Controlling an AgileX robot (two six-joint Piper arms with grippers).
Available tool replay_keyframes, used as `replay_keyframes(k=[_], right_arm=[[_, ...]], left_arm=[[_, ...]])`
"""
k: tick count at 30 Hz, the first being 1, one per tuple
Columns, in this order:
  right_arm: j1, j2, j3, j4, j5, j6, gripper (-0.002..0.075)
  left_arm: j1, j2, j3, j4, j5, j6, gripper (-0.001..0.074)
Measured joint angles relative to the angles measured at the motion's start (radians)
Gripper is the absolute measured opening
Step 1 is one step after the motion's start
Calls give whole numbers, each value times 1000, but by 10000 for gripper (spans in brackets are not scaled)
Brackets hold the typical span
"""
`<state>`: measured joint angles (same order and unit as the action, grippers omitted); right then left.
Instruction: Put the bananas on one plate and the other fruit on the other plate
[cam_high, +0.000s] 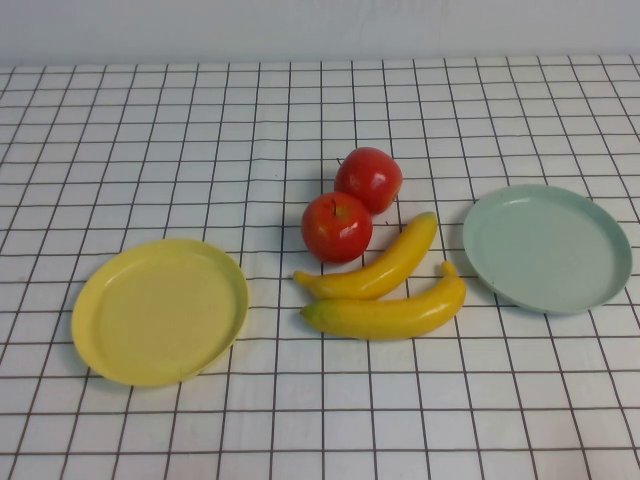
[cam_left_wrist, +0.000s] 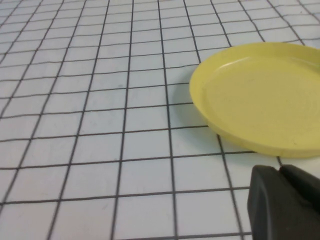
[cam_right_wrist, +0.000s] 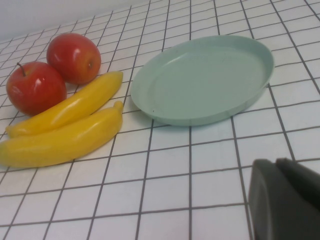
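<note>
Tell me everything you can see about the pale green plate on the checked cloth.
The round, shallow pale grey-green plate, smooth and plastic-looking with a raised rim, lies flat and empty on the white black-gridded tablecloth, on the robot's right side. The two glossy yellow toy bananas lie just beside it toward the middle, close but not touching it. Nothing rests on it, and no jaws touch it.

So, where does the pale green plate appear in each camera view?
High view: pale green plate on the right side, empty, right of the bananas.
Left wrist view: not in it; only the yellow plate shows.
Right wrist view: upper middle.
Shared landmark: the bananas beside it.
</note>
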<state>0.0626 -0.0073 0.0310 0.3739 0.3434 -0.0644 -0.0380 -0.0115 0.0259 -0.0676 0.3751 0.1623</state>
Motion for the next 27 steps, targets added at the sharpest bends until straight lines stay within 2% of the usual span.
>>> replay_keyframes(k=[3, 8, 10, 16, 24, 27], right_arm=[[0, 0, 0, 0, 0, 0, -15], [0, 0, 0, 0, 0, 0, -15], [0, 0, 0, 0, 0, 0, -15], [0, 0, 0, 0, 0, 0, -15], [0, 0, 0, 0, 0, 0, -15], [0, 0, 0, 0, 0, 0, -15]], left_arm=[[0, 0, 0, -97, -7, -30, -4], [0, 0, 0, -461, -88, -162, -4], [0, 0, 0, -522, -156, -162, -4], [0, 0, 0, -589, -319, -155, -4], [0, 0, 0, -681, -321, -245, -4], [0, 0, -19, -698, -223, -244, -4]])
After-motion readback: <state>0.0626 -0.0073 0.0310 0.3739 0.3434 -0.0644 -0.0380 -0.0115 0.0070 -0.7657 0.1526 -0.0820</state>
